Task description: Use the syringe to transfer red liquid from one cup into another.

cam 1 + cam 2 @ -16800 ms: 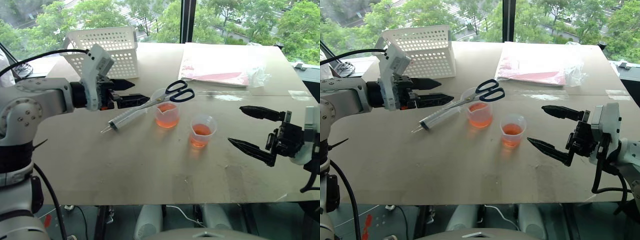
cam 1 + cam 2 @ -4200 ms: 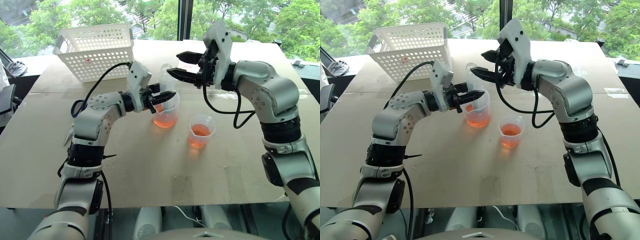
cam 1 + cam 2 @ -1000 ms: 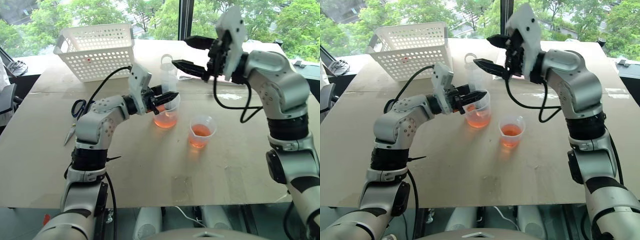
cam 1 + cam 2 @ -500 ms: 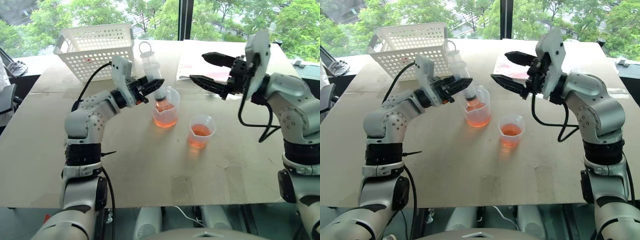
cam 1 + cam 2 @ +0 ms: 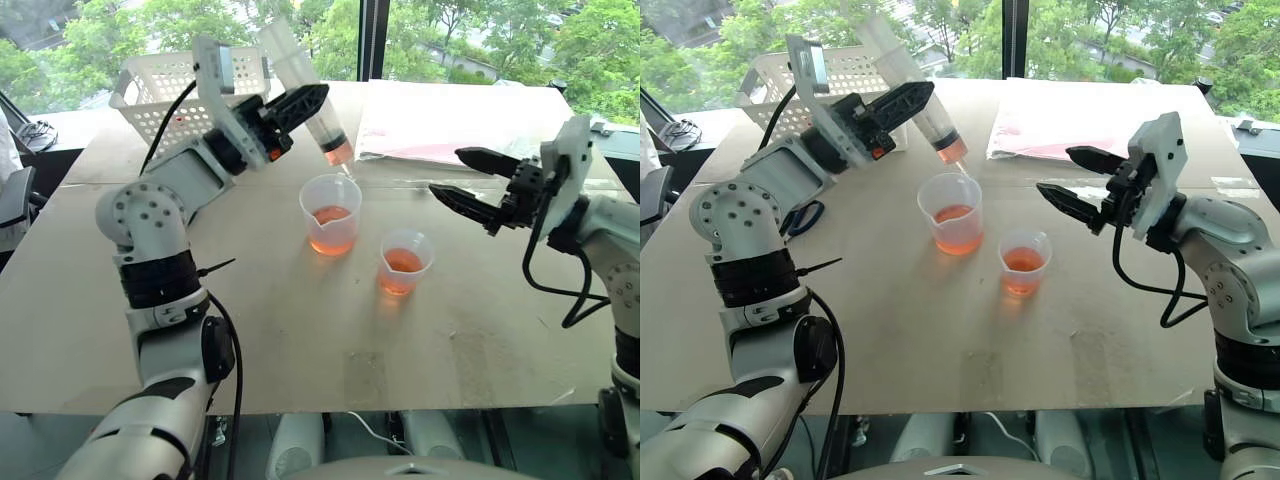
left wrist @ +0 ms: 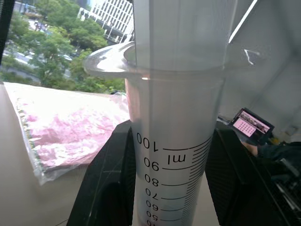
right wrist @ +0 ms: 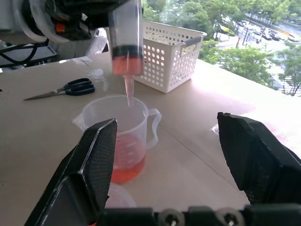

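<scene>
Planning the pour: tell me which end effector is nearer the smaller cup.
Right. The right end effector hangs open just beyond the smaller cup, to its right; the left end effector holds the syringe above the larger cup.

The left claw [image 5: 305,103], raised near the middle on a bent arm, is clamped on something, while the right claw [image 5: 462,177] hangs spread wide at the right.
</scene>
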Controlling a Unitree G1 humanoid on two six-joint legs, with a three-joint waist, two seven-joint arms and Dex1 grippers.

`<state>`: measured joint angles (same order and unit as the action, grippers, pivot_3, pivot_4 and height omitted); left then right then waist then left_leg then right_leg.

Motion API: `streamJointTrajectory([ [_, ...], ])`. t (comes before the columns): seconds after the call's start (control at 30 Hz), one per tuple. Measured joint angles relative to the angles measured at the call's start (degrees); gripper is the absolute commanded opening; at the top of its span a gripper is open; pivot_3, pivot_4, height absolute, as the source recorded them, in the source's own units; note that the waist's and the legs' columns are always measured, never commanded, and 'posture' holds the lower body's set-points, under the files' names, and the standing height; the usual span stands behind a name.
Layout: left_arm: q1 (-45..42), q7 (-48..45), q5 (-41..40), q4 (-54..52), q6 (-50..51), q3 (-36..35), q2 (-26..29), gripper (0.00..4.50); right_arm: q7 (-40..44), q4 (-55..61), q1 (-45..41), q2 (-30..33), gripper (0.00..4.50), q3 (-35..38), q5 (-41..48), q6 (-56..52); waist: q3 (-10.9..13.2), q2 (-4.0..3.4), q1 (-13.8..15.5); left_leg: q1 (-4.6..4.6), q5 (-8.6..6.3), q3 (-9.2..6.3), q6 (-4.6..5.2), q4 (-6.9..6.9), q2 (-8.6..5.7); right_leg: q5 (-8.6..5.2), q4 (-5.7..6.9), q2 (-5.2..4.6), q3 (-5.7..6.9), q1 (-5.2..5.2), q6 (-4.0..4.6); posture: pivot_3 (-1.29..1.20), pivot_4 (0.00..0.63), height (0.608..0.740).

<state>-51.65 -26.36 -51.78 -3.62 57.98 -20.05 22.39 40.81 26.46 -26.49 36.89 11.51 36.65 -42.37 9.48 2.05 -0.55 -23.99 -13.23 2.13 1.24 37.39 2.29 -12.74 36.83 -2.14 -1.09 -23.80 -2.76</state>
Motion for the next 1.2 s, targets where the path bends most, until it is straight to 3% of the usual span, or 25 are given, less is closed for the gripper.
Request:
streamJointTrajectory([
  [0.33, 5.53, -13.39, 1.02, -9.57, -3.44, 15.78, 1.81, 1.44, -3.81, 7.14, 4.93, 5.69, 3.66, 6.23, 3.89, -2.68, -0.01, -0.02, -0.08, 0.1, 0.0, 0.35, 0.0, -0.03, 0.0, -0.02, 0.01, 0.05, -0.07, 0.04, 0.02, 0.0, 0.15, 0.74],
  [0.63, 8.87, -26.28, 12.69, -8.97, -17.63, 27.62, 3.48, 1.44, -6.17, 11.09, 4.57, 10.95, 3.66, 11.14, 13.95, -8.39, -0.01, -0.02, -0.06, 0.13, 0.0, 0.44, 0.01, 0.0, 0.0, -0.03, -0.02, 0.05, -0.18, 0.05, 0.03, 0.0, 0.15, 0.74],
  [0.93, 8.27, -29.04, 19.95, -4.67, -24.0, 30.6, 1.74, 1.44, -15.47, 10.25, -8.03, 16.55, 3.66, 9.07, 26.91, -17.3, 0.0, -0.04, -0.1, 0.13, 0.0, 0.43, 0.02, 0.01, 0.02, -0.03, -0.03, 0.06, -0.19, 0.06, 0.03, 0.0, 0.15, 0.74],
  [1.2, 6.21, -29.2, 23.11, -2.82, -24.12, 31.96, 0.92, 1.44, -25.19, 9.41, -16.46, 13.32, 3.66, 0.93, 30.62, -20.99, 0.01, -0.05, -0.08, 0.05, -0.01, 0.41, 0.02, 0.0, 0.02, -0.02, -0.07, 0.05, -0.22, 0.02, 0.01, 0.0, 0.15, 0.74],
])
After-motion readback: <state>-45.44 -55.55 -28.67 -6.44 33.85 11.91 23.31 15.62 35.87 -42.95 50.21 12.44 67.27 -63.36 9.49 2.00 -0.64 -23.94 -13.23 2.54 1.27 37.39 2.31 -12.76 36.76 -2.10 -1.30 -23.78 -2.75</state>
